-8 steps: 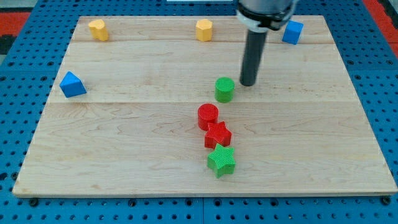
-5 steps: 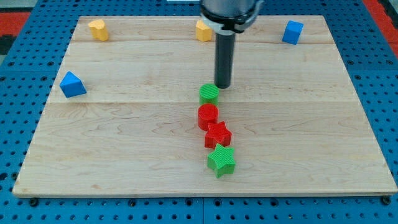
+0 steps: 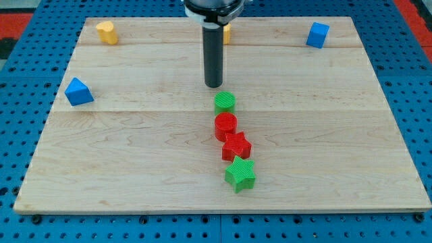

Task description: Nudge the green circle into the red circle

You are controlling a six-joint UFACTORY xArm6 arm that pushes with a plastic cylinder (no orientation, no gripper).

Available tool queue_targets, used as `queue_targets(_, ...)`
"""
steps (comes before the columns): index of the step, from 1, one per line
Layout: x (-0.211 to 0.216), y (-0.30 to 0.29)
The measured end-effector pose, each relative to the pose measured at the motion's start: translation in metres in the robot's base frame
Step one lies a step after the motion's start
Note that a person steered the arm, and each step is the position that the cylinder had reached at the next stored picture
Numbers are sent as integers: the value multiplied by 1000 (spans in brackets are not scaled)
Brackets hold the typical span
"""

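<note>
Green circle (image 3: 225,102) touching red circle (image 3: 225,125) | my tip (image 3: 214,85) just above-left, no gripper, holds nothing | risk: off-centre push skids green past, disturbs red star (image 3: 236,146)

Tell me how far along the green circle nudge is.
Nearly done: the green circle sits right above the red circle, touching or almost. My tip is just above the green circle, slightly to the view's left, apart from it. At most a short downward push remains.
</note>
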State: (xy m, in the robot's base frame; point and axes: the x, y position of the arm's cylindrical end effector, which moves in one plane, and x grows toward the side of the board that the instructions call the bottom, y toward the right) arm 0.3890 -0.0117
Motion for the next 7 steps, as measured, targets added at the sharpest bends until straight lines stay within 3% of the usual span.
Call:
queue_targets(3, 36, -1)
queue_targets(6, 35, -1)
queue_targets(7, 10, -9)
